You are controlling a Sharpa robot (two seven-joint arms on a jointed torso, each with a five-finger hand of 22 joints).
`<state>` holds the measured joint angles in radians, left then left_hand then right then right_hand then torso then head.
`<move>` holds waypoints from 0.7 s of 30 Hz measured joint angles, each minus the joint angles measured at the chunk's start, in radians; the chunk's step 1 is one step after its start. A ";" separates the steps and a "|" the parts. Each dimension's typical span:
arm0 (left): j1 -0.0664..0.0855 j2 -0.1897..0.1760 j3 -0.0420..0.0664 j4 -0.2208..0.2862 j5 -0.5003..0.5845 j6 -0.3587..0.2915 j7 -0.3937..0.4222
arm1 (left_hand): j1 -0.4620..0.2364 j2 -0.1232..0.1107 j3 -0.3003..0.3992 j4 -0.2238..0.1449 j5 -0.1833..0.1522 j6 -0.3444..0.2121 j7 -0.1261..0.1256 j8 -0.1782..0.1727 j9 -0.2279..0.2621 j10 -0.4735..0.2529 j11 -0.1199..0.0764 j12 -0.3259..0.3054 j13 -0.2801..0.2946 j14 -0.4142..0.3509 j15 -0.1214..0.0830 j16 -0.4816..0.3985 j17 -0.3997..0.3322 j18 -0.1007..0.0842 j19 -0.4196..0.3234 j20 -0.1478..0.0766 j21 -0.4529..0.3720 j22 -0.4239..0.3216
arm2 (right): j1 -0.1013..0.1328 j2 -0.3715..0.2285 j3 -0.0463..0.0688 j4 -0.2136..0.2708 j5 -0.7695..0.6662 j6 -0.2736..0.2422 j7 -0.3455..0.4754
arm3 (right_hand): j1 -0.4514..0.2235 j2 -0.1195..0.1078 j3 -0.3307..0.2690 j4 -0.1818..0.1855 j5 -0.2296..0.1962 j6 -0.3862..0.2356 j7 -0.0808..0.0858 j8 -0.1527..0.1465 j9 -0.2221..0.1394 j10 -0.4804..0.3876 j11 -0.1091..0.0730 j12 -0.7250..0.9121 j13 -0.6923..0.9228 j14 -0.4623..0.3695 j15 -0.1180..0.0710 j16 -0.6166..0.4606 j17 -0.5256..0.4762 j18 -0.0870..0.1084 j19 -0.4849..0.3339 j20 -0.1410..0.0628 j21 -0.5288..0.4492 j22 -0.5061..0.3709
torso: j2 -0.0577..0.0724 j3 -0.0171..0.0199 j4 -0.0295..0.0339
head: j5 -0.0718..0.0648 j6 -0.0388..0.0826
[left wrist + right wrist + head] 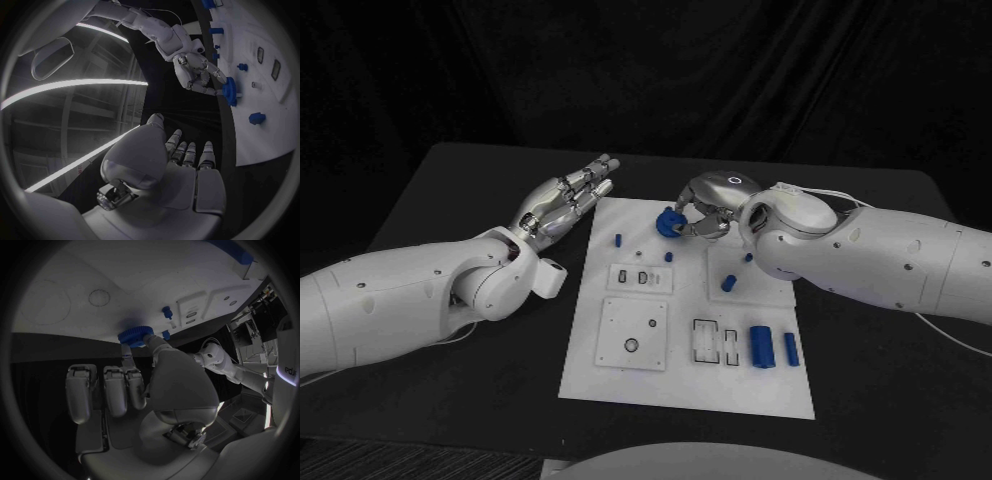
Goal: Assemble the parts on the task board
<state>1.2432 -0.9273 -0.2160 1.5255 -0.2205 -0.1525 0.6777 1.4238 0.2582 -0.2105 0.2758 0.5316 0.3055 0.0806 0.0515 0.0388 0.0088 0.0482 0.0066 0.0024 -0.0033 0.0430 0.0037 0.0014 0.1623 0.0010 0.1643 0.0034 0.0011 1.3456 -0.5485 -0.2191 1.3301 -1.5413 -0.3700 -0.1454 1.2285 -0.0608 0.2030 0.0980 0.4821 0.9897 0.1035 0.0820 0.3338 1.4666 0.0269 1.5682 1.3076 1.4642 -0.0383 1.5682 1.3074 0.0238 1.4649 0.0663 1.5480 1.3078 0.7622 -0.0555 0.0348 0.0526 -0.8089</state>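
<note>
This is looking like a robotics lab or test cell rather than a home or shop. A black worktop [488, 400] is standing against dark curtain-like backdrop [646, 70] that is closing off the far side. A white task board [689, 390] with cut-out slots and small blue parts [762, 345] is lying at the middle, like a bench test fixture. In the left wrist view, long strip lights [69, 87] are glowing above dark shelving or racking [94, 130].
</note>
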 measured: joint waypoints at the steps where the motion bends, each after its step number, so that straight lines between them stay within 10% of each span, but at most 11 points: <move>1: 0.000 0.000 0.000 0.000 0.000 0.000 0.000 | 0.000 0.000 0.000 0.000 0.000 0.000 0.000 0.000 0.000 0.000 0.000 0.000 0.000 0.000 0.000 0.000 0.000 0.000 0.000 0.000 0.000 0.000 | 0.000 0.003 0.000 -0.001 0.000 0.001 0.001 | 0.000 0.000 0.000 0.000 0.000 0.000 0.000 0.000 0.000 0.000 0.000 0.000 0.000 0.000 0.000 0.000 0.000 0.000 0.000 0.000 0.000 0.000 | 0.000 0.0000 -0.0001 | 0.000 0.001; 21: 0.000 0.009 0.000 -0.005 0.000 0.002 0.000 | 0.000 0.000 0.003 -0.003 0.000 0.004 0.004 0.000 0.000 0.000 0.007 0.000 0.000 0.004 0.004 0.000 0.000 0.000 0.000 0.000 0.000 0.000 | 0.000 0.027 0.001 -0.010 0.000 0.029 -0.003 | 0.000 0.000 0.011 -0.006 -0.034 -0.022 0.022 -0.017 -0.014 0.000 0.014 0.000 0.000 0.002 0.010 0.000 0.000 0.000 0.000 0.014 0.000 0.000 | -0.001 -0.0009 -0.0037 | 0.002 -0.001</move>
<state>1.2432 -0.9186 -0.2160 1.5203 -0.2205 -0.1502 0.6777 1.4238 0.2582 -0.2075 0.2729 0.5316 0.3092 0.0843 0.0515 0.0388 0.0086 0.0555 0.0066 0.0025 0.0004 0.0467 0.0037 0.0012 0.1623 0.0010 0.1643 0.0034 0.0013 1.3455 -0.5212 -0.2185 1.3204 -1.5412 -0.3406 -0.1480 1.2288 -0.0605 0.2143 0.0923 0.4483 0.9678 0.1254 0.0647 0.3195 1.4664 0.0411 1.5682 1.3075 1.4666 -0.0282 1.5682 1.3074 0.0237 1.4653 0.0805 1.5479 1.3076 0.7611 -0.0564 0.0311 0.0544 -0.8101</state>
